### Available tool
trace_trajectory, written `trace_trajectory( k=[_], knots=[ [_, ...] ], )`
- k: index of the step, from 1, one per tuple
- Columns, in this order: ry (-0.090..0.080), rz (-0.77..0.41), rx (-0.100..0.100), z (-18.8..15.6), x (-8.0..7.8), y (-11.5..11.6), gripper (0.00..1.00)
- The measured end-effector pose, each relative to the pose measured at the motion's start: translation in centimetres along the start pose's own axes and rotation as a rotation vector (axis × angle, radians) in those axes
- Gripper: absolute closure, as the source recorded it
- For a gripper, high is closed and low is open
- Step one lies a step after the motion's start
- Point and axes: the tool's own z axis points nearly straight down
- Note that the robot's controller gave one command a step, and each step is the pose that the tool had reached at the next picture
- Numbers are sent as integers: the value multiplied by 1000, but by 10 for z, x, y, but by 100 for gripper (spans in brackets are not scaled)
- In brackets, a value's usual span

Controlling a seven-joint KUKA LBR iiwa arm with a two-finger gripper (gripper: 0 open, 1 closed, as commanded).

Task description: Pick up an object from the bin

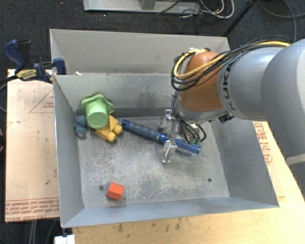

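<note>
Where the gripper stands: low over the neck of the blue brush, where the handle meets the bristle head.
Brush: lies flat and slanted on the floor of the grey bin, about mid-floor. It has a dark blue handle and a paler bristle head at the end nearer the arm.
Jaws: wide apart, with one metal finger on the brush's far side, the other on its near side and the neck between them. Whether either finger touches the brush is hard to say, since the wrist hides part of it.
Orange wrist cover: above the brush's bristle end, ringed by yellow and black cables.
Yellow toy: just beside the free tip of the brush handle.
Green cup: just beyond the yellow toy from the brush, leaning on it.
Grey-blue piece: farther still from the brush, against the green cup.
Orange-red block: well apart from the brush, alone toward the bin's near wall.
</note>
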Motion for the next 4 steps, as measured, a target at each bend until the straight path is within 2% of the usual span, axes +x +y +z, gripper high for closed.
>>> trace_trajectory(
  k=[1,2,4],
  knots=[
    [-5,0,-2,-1,-1,1,100],
    [2,-2,-1,-27,-2,2,100],
    [2,-4,0,-88,-4,2,100]
  ],
)
